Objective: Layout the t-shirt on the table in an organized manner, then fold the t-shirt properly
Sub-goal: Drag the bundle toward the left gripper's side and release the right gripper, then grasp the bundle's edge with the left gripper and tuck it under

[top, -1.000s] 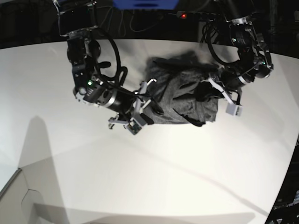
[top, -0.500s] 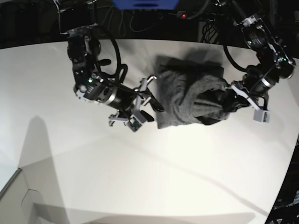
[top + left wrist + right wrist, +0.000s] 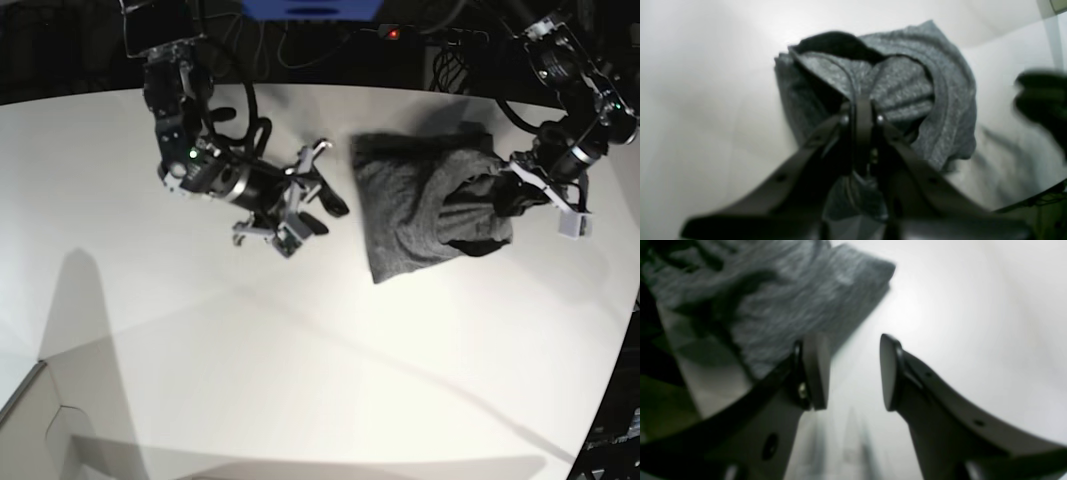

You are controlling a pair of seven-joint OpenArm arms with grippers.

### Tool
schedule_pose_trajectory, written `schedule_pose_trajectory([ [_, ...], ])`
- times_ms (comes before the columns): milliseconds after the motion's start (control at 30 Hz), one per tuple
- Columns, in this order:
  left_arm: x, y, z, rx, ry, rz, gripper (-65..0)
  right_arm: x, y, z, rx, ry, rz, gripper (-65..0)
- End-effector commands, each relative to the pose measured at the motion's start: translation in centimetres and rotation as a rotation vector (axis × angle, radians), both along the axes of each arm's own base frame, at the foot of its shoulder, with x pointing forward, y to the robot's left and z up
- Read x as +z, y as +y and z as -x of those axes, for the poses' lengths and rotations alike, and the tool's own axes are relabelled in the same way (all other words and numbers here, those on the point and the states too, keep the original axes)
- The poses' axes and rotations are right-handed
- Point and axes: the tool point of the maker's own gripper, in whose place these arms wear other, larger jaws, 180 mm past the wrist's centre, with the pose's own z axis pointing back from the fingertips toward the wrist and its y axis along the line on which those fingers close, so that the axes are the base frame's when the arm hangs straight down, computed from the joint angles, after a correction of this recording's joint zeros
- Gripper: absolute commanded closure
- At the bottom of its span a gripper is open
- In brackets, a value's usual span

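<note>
So the t-shirt (image 3: 420, 205) is bunched up in a rumpled heap toward the far right part of the white bench (image 3: 300, 380), nowhere near laid flat, and from the base view we can see one end of it pulled up toward the left pincer (image 3: 510, 195). That view alone doesn't really show us the grip, but the left wrist camera does: the left pincer (image 3: 862, 106) has its jaws pressed together on a fold of the grey cloth (image 3: 900, 86), with the fabric draping down around it and a dark opening in the shirt showing at the top. The right pincer (image 3: 315, 195) sits just beside the shirt's left edge in the base view, not touching it as far as we can tell. The right wrist camera fills in what the overhead shot can't: the right pincer (image 3: 853, 373) has a clear gap between its two pads (image 3: 816, 370), nothing between them but bare bench (image 3: 973, 306), and a corner of the shirt (image 3: 806, 300) lies off to its upper left. Both wrist views are pretty blurry, so finer detail on the cloth is lost on us.
</note>
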Motion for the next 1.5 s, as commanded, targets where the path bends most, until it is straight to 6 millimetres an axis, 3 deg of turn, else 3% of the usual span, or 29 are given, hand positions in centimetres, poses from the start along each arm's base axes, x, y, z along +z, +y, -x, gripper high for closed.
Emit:
schedule_pose_trajectory([
  [0,1.4,0.2,-0.6,-0.003,-0.053,-0.005,-0.2,1.5,0.7,-0.5,0.003,-0.037,-0.048,-18.1],
  [233,0.6,0.8,0.7,-0.006,-0.016,-0.026,-0.2,1.6,1.3,-0.3,0.003,-0.031,-0.063,-3.1],
  [433,3.0,0.8,0.8,-0.020,-0.074,-0.097,-0.2,1.4,1.3,-0.2,0.003,-0.026,-0.061,-1.9],
  [567,2.7,2.5,1.8,0.036,-0.060,-0.107,-0.2,1.5,1.3,-0.2,0.004,-0.028,-0.058,-1.9],
  [800,-1.2,5.0,4.0,0.132,0.055,-0.038,-0.2,1.5,1.2,-0.3,0.003,-0.031,-0.058,-1.8],
  [1033,-4.4,5.1,4.7,0.172,0.111,0.057,-0.2,1.5,1.3,-0.2,0.005,-0.030,-0.059,-1.8],
  [1233,-7.9,6.3,6.1,0.207,0.217,0.035,-0.2,1.5,1.3,-0.2,0.005,-0.029,-0.058,-1.7],
  [1333,-8.9,6.4,6.6,0.214,0.248,0.013,-0.2,1.5,1.2,-0.2,0.005,-0.029,-0.056,-1.7],
  [1467,-8.8,6.4,5.6,0.211,0.243,-0.006,-0.2,1.5,1.2,-0.2,0.005,-0.029,-0.056,-1.7],
])
